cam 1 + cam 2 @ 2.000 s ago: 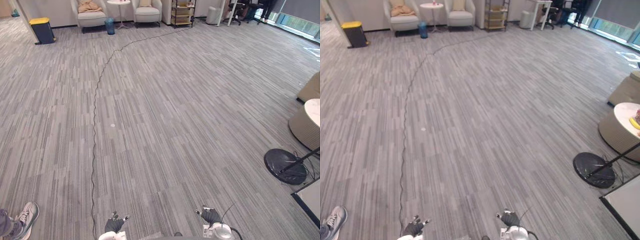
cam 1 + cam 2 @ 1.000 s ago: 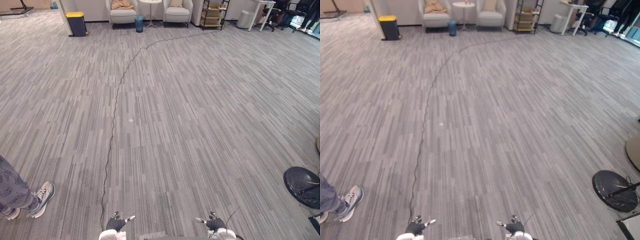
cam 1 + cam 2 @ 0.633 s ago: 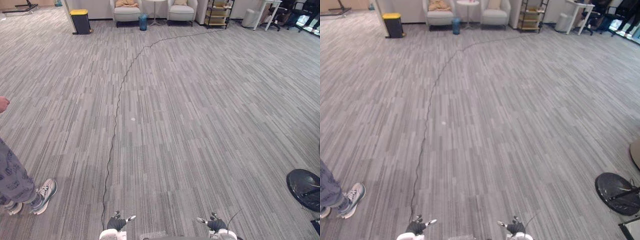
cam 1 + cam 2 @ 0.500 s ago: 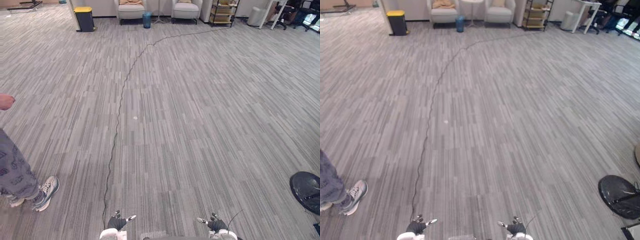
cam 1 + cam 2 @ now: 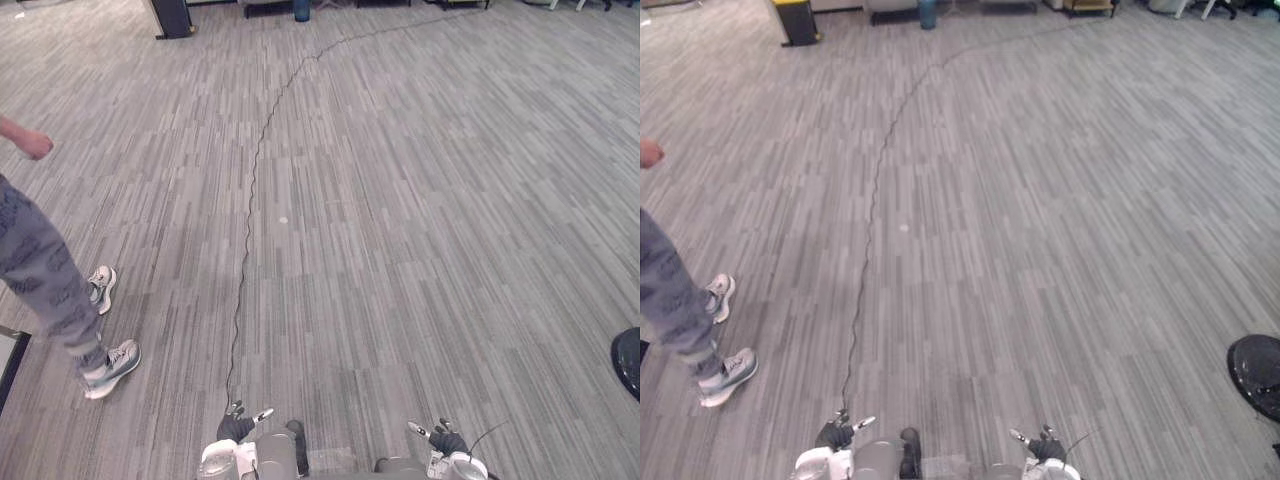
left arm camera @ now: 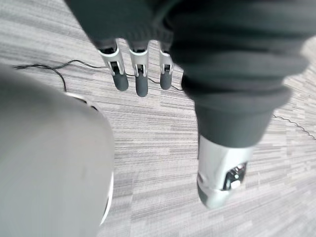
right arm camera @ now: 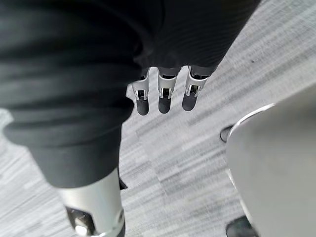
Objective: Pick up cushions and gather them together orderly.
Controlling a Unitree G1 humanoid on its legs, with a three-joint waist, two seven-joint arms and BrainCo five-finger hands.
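Note:
My left hand [image 5: 237,428] hangs low at the bottom edge of the eye views, over grey striped carpet [image 5: 400,220]. Its fingers [image 6: 140,79] are straight and hold nothing in the left wrist view. My right hand [image 5: 445,440] hangs the same way on the other side. In the right wrist view its fingers [image 7: 164,98] are also straight and empty, with only carpet past them.
A person [image 5: 40,270] in grey trousers and light sneakers [image 5: 112,364] stands at the left, one hand [image 5: 36,145] raised. A yellow-topped dark bin [image 5: 795,20] and a blue bin [image 5: 928,12] stand at the far edge. A black round stand base [image 5: 1257,372] lies at the right.
The camera has tipped downward, so the far armchairs, side table and shelf have slid out at the top. The person has stepped further in from the left. Both hands still hang the same way.

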